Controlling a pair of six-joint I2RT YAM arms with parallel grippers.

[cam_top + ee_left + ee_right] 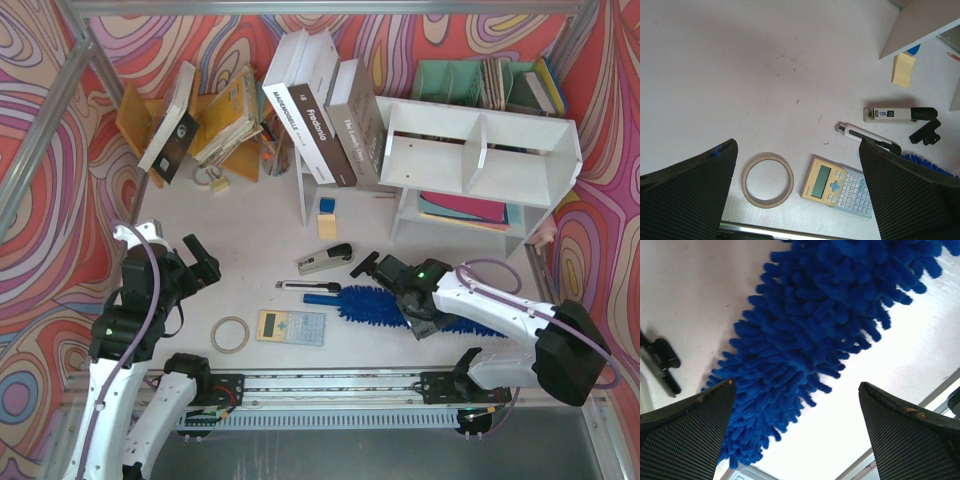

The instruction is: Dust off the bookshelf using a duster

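Right tool (797, 385) spread wide just above duster (810, 315) head, clamping nothing. Flat on table (260, 240) near front edge, well apart from bookshelf (480, 150) at back right. Left tool (798, 142) also spread, empty. Judged barely begun: pickup and all shelf wiping left.

Even, bright light fills the top view, and the bookshelf (480, 150) casts only soft shadows on the table (250, 230). In the right wrist view the table glares white beside the duster (815, 330), whose nearest fibres look slightly soft. The left wrist view dims toward its upper left corner.
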